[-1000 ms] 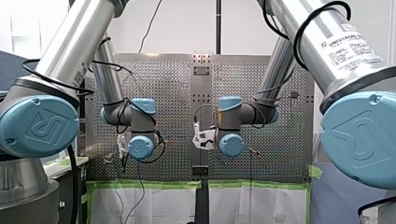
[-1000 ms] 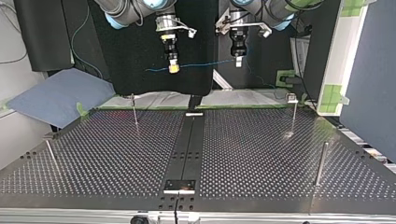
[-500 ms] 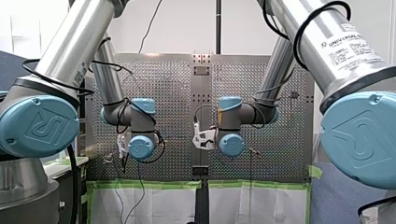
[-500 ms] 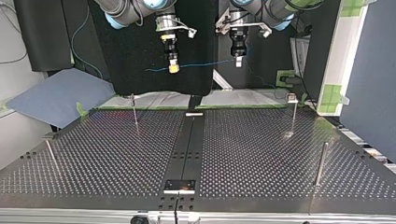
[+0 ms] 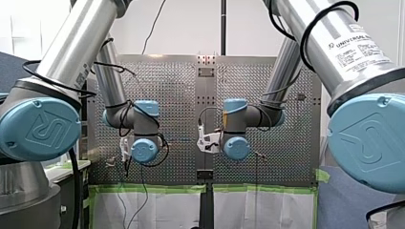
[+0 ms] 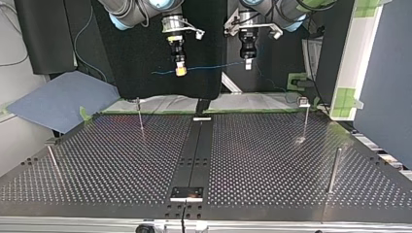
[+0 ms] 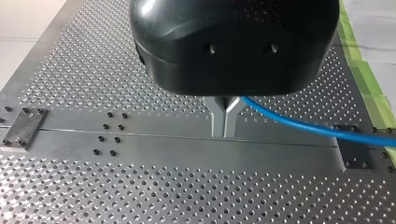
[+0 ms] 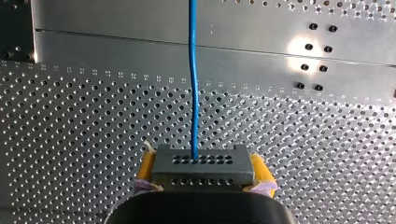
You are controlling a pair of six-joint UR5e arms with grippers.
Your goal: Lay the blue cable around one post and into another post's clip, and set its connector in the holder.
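Left gripper (image 7: 226,134): black housing, two metal fingers pressed together, clamping the blue cable (image 7: 299,123), above the solid central strip (image 7: 163,140) of the perforated table (image 7: 140,196). The cable runs sideways across a dark bolted plate (image 7: 353,156) toward green tape (image 7: 362,70).

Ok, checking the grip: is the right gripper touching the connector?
Touching. In the right wrist view, the right gripper has its yellow pads flush against both ends of the dark connector.
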